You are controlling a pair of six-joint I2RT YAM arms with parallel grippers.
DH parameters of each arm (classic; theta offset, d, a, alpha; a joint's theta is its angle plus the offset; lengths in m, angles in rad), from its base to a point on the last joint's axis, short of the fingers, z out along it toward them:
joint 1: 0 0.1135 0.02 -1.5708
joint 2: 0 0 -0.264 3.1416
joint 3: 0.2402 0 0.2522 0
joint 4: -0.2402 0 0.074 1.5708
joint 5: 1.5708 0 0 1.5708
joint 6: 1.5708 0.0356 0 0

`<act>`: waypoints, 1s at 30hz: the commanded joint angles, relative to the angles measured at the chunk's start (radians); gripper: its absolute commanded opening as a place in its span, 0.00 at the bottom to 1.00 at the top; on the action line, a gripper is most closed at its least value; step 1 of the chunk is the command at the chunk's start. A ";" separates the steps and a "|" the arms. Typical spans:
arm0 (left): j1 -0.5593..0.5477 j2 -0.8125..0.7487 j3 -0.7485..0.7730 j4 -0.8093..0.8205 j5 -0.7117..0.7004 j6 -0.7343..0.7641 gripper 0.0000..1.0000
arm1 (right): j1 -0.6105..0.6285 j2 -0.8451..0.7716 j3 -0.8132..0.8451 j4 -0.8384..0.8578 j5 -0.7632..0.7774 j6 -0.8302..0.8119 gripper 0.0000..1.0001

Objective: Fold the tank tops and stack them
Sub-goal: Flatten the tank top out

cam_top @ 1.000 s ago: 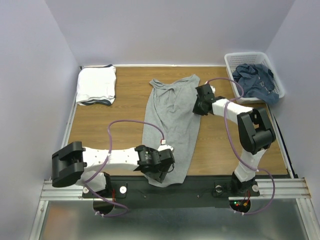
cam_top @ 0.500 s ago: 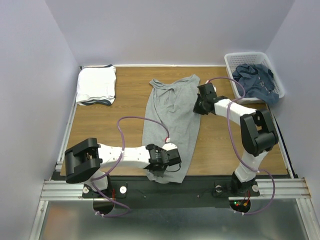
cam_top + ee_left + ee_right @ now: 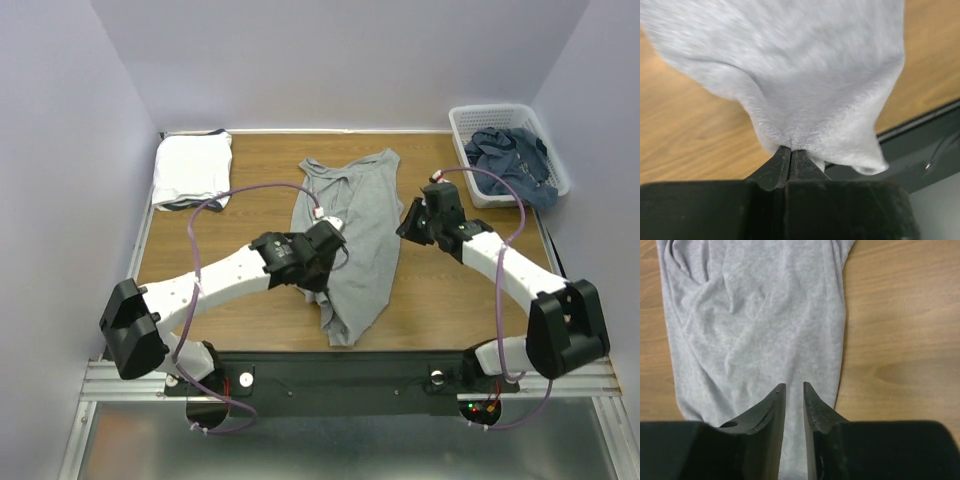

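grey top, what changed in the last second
The left pincer shut on the near hem of the grey top and pulled it up toward the middle, bunching the lower half. The right pincer opened and backed off its right edge. The white stack and basket stayed put.

The left arm (image 3: 215,280) runs from its base at the near left diagonally toward the middle, its forearm long and nearly straight. The left pincer (image 3: 316,278) has its jaws pressed together, and in the wrist view the fingertips (image 3: 782,161) meet on a pinched fold of the grey tank top (image 3: 805,90). The right arm (image 3: 505,265) stretches away from its base and inward, with its dark elbow joint low on the right. The right pincer (image 3: 794,386) points downward, its jaws a narrow gap apart with nothing between them.
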 commanded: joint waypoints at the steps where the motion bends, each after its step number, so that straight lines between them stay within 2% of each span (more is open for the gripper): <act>1: 0.140 -0.046 0.056 0.025 0.092 0.119 0.00 | 0.016 -0.120 -0.062 0.015 -0.096 0.010 0.29; 4: 0.214 -0.017 0.092 0.046 0.121 0.160 0.00 | 0.082 -0.201 -0.116 0.014 -0.128 0.019 0.41; 11: 0.379 0.095 0.217 0.126 0.178 0.208 0.00 | 0.359 -0.283 -0.180 0.009 -0.018 0.114 0.55; 18: 0.485 0.206 0.303 0.171 0.250 0.219 0.00 | 0.627 -0.220 -0.160 -0.009 0.125 0.174 0.63; 22: 0.507 0.232 0.334 0.174 0.259 0.229 0.00 | 0.717 -0.142 -0.110 -0.012 0.228 0.166 0.71; 26: 0.527 0.243 0.337 0.180 0.271 0.234 0.00 | 0.778 -0.077 -0.084 -0.015 0.294 0.127 0.73; 30: 0.548 0.238 0.326 0.189 0.280 0.232 0.00 | 0.794 -0.011 -0.079 -0.018 0.312 0.091 0.68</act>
